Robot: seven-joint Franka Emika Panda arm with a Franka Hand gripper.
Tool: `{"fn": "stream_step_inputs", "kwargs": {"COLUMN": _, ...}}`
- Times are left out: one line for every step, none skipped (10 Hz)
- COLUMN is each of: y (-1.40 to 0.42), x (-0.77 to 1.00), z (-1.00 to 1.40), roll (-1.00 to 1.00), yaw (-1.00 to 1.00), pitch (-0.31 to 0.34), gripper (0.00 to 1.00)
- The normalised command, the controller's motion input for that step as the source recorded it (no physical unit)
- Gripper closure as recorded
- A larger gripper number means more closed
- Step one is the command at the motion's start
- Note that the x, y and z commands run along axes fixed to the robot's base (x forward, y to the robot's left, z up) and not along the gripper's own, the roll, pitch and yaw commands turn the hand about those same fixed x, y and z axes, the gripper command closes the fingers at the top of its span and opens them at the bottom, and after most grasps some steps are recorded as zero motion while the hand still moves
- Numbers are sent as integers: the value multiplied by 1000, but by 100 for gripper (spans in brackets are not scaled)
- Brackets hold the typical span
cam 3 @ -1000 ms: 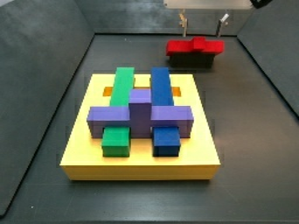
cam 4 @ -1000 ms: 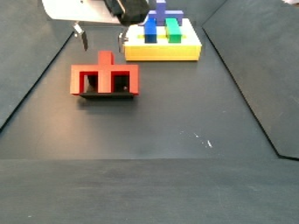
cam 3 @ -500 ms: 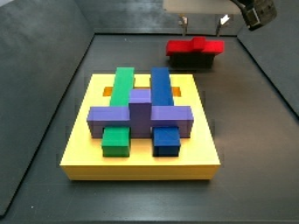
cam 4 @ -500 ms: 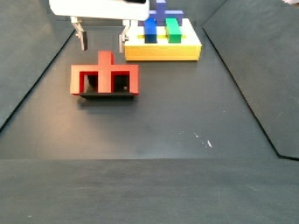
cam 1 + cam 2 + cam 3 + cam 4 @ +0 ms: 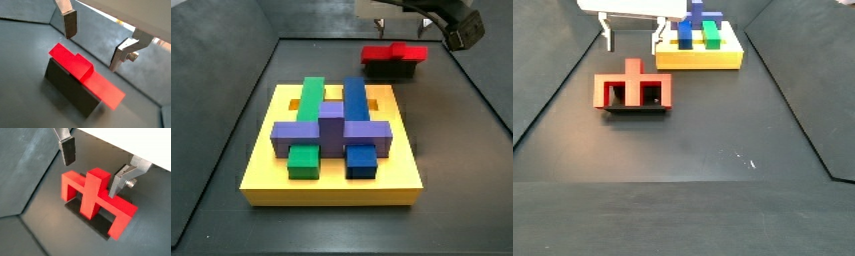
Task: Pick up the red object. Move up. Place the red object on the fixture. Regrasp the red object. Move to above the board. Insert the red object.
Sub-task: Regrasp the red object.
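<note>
Now, in both wrist views your gripper point(image 5: 97, 42) point(image 5: 90, 165) hangs spread wide and empty above the red object point(image 5: 85, 74), which sits on the fixture point(image 5: 70, 90). In a side view it point(image 5: 633, 90) lies well apart from the board point(image 5: 700, 55).

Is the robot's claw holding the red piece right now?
No, the gripper hangs open above the red object, which sits on the fixture.

Dark floor point(image 5: 714, 140) carries the board point(image 5: 331, 182) and fixture point(image 5: 392, 70); claw point(image 5: 631, 38) hovers above.
</note>
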Motion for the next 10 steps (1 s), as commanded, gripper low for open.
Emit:
{"fn": "stream_step_inputs", "kwargs": {"y": -89, "x": 97, "z": 0, "roll": 1000, "yaw": 357, "pitch": 0, "gripper": 0}}
{"fn": "stream_step_inputs", "kwargs": {"y": -71, "x": 137, "z": -131, "roll": 1000, "yaw": 480, "pitch": -49, "gripper": 0}}
{"fn": "stream_step_inputs", "kwargs": {"y": 0, "x": 280, "z": -94, "roll": 977, "yaw": 506, "pitch": -26, "gripper": 0}}
{"fn": "stream_step_inputs", "kwargs": {"y": 0, "x": 277, "z": -117, "roll": 923, "yaw": 540, "pitch": 0, "gripper": 0}}
{"fn": "stream_step_inputs", "kwargs": {"y": 0, "x": 243, "z": -203, "roll": 726, "yaw": 609, "pitch": 0, "gripper": 0}}
{"fn": "stream_step_inputs", "kwargs": {"y": -43, "x": 274, "z": -197, "roll": 577, "yaw": 620, "pitch": 0, "gripper": 0}}
{"fn": "stream_step_inputs", "kwargs": {"y": -34, "x": -11, "z": 0, "roll": 117, "yaw": 6, "pitch": -6, "gripper": 0}}
{"fn": "stream_step_inputs", "kwargs": {"y": 0, "x": 0, "z": 0, "roll": -9, "yaw": 0, "pitch": 0, "gripper": 0}}
{"fn": "stream_step_inputs", "kwargs": {"y": 46, "x": -171, "z": -349, "roll": -74, "yaw": 0, "pitch": -14, "gripper": 0}}
{"fn": "stream_step_inputs", "kwargs": {"y": 0, "x": -309, "z": -589, "roll": -217, "yaw": -94, "pitch": -89, "gripper": 0}}
